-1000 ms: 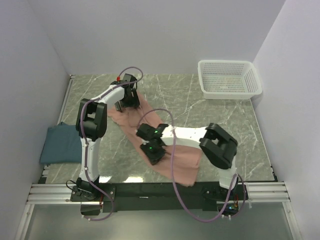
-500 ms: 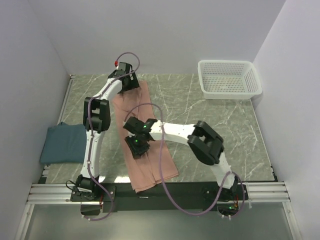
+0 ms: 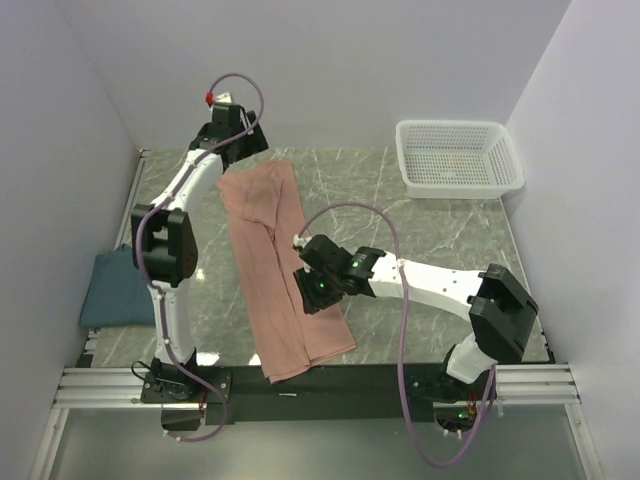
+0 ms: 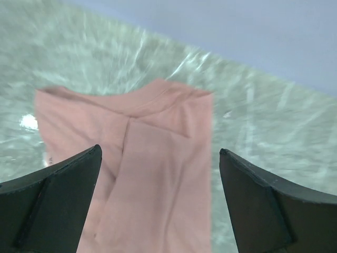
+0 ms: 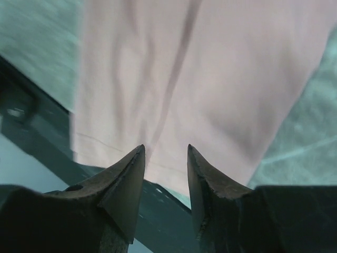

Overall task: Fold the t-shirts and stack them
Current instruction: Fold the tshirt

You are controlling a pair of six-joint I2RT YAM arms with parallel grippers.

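Note:
The salmon-pink t-shirt [image 3: 275, 270] lies as a long narrow strip from the back of the table to its front edge, where its hem [image 5: 158, 158] slightly overhangs. My left gripper [image 3: 232, 138] hovers above the strip's far end [image 4: 158, 174], jaws wide open and empty. My right gripper [image 3: 310, 297] hangs over the strip's right edge near the front; in the right wrist view its gripper [image 5: 165, 147] stands partly open with nothing between the fingers. The dark teal-blue t-shirt [image 3: 112, 290] lies folded at the left edge, partly hidden by the left arm.
A white mesh basket [image 3: 458, 158] stands at the back right corner. Walls close in the table on the left, back and right. The dark rail [image 5: 31, 121] runs along the front edge below the pink hem.
The pink shirt went from a crumpled diagonal heap to a straight strip. The left gripper opened wider and lifted away to the back left. The right gripper rose higher over the strip.

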